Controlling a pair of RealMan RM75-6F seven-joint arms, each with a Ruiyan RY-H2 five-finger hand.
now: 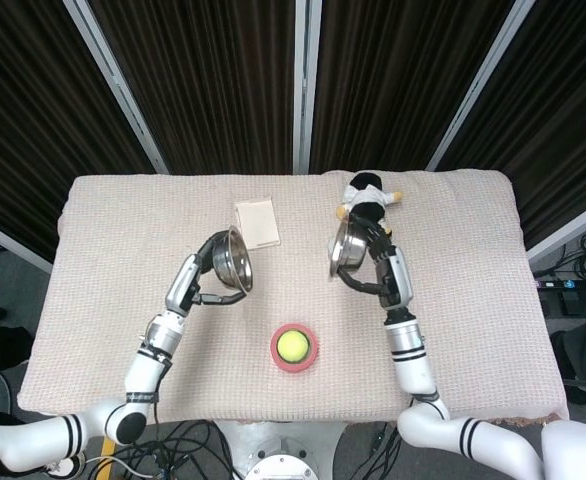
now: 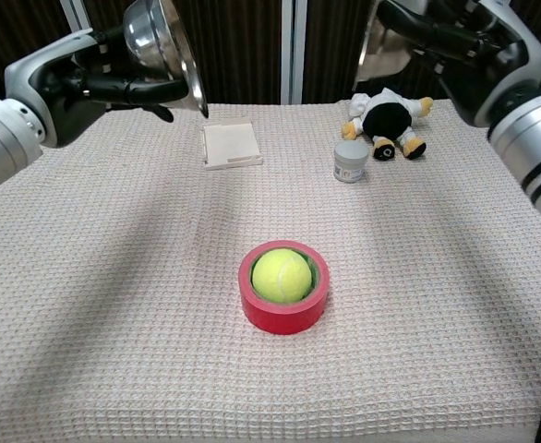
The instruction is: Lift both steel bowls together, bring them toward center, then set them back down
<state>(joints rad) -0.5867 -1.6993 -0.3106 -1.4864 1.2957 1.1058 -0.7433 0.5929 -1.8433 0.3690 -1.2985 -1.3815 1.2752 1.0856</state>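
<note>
Steel bowls (image 1: 236, 258) aloft in both hands (image 1: 209, 272)

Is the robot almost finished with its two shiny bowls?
About halfway. Done: both bowls are lifted off the table. In hand: the left hand holds the left bowl, the right hand holds the right bowl, both tilted in the air. Left: bringing them closer to center, then setting them down.

- Left hand (image 1: 216, 272) raised above the table, gripping a steel bowl (image 1: 235, 257) tilted on edge.
- Right hand (image 1: 371, 262) raised likewise, apparently gripping the other steel bowl (image 1: 348, 245).
</note>
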